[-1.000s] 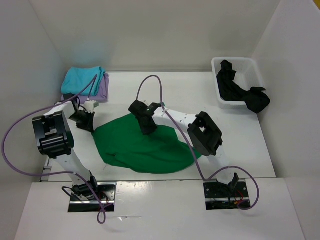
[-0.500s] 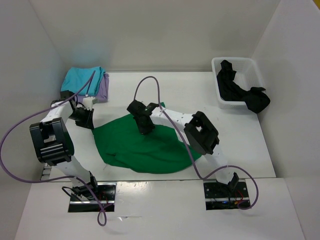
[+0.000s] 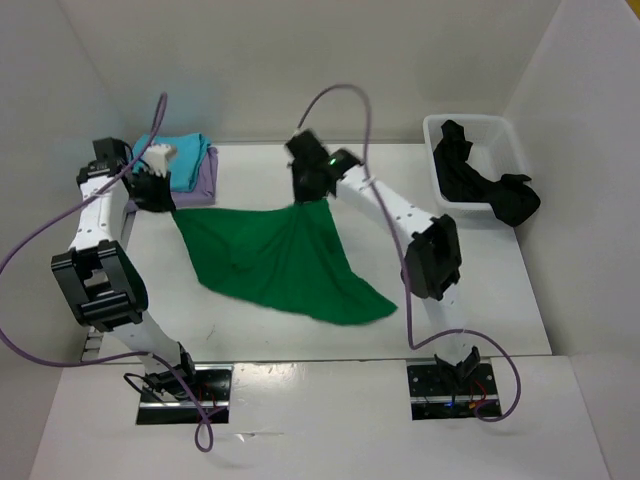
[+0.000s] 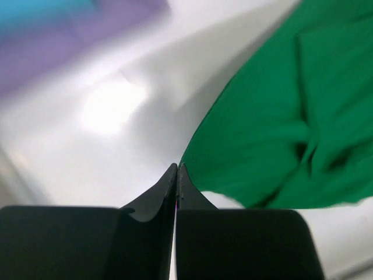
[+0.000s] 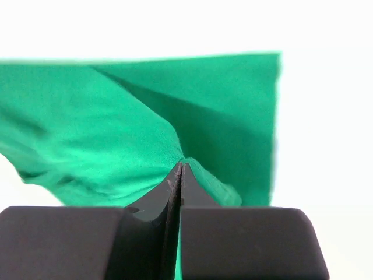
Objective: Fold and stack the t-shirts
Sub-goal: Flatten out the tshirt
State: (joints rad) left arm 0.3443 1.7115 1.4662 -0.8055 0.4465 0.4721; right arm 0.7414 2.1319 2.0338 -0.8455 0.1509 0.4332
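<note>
The bright green t-shirt [image 3: 275, 260] hangs stretched between my two grippers, its top edge taut and raised, its lower part trailing on the table. My left gripper [image 3: 165, 203] is shut on its left corner [image 4: 245, 134]. My right gripper [image 3: 312, 197] is shut on its right corner [image 5: 134, 134]. The turquoise t-shirt [image 3: 180, 157] lies folded on the lavender t-shirt [image 3: 205, 180] at the back left. The black t-shirt [image 3: 478, 178] lies crumpled in the bin.
A white plastic bin [image 3: 510, 135] stands at the back right, the black cloth spilling over its right rim. White walls enclose the table at the back and both sides. Purple cables loop above both arms.
Both grippers have risen and moved toward the back, pulling apart. The green shirt went from a flat heap on the table to a sheet lifted and stretched between them.
</note>
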